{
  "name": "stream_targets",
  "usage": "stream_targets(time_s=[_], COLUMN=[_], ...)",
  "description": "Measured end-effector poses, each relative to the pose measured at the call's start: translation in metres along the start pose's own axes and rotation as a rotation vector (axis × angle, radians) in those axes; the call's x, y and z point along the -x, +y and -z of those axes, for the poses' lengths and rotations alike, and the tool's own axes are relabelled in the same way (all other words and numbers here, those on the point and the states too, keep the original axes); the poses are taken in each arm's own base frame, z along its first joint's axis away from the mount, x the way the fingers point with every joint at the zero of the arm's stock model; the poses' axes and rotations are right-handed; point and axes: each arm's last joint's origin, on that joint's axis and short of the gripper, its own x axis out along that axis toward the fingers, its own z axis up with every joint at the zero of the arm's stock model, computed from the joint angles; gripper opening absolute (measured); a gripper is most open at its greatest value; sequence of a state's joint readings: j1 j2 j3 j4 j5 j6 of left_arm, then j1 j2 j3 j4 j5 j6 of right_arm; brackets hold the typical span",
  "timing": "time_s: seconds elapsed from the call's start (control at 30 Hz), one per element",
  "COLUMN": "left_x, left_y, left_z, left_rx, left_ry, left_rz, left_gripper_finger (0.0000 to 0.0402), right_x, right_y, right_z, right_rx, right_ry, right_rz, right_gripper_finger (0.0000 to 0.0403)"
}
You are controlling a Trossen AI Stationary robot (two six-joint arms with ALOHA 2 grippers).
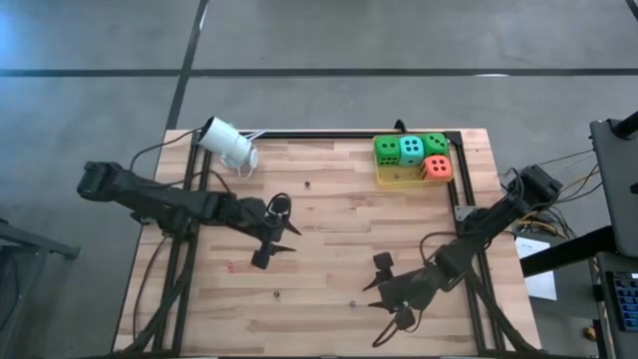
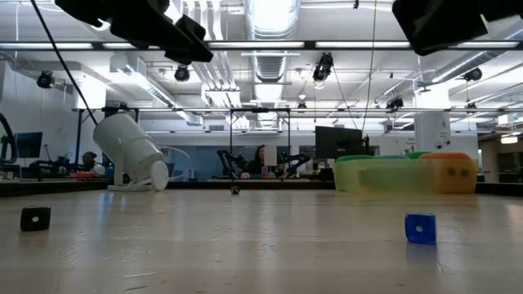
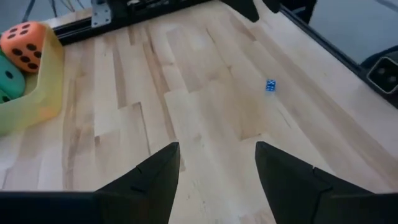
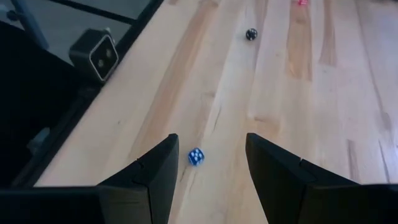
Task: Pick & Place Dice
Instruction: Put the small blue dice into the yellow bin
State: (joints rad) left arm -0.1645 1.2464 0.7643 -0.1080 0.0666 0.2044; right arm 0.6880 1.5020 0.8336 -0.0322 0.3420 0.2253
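Observation:
Two green dice [image 1: 387, 150] [image 1: 436, 145], a teal die [image 1: 411, 150] and an orange die [image 1: 437, 168] sit together in a yellow tray [image 1: 394, 180] at the table's far right. The left wrist view shows the orange die [image 3: 25, 43] and the teal die [image 3: 7, 78] inside the tray [image 3: 37, 93]. My left gripper [image 1: 281, 231] [image 3: 217, 149] hovers open over the table's left middle, nothing between its fingers. My right gripper [image 1: 384, 294] [image 4: 211, 140] hovers open near the front right, also holding nothing.
A tiny blue die [image 4: 196, 157] [image 2: 420, 229] lies on the wood just ahead of my right gripper. A tiny black die [image 4: 251, 34] [image 2: 35, 218] lies farther left. A white cylinder [image 1: 227, 144] lies at the far left edge. A small camera [image 4: 99, 55] sits at the near edge.

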Motion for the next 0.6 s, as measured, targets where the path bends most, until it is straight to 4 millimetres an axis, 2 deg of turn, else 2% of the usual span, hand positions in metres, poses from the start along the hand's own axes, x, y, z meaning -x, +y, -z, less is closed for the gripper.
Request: stream_targets(time_s=[0.1, 0.37, 0.6], left_x=[0.000, 0.000, 0.000], left_y=[-0.002, -0.003, -0.003], left_z=[-0.001, -0.001, -0.001], left_rx=[-0.006, -0.012, -0.012], left_ry=[-0.006, -0.006, -0.006], left_rz=[0.006, 0.009, 0.009], left_gripper_finger=[0.0214, 0.0212, 0.0214], right_x=[-0.002, -0.009, -0.022], right_y=[0.002, 0.010, 0.017], right_z=[-0.008, -0.030, -0.042], right_rx=[-0.005, -0.177, -0.483], right_ry=[0.010, 0.059, 0.240], right_rz=[0.004, 0.021, 0.134], right_gripper_finger=[0.0182, 0.0182, 0.0182])
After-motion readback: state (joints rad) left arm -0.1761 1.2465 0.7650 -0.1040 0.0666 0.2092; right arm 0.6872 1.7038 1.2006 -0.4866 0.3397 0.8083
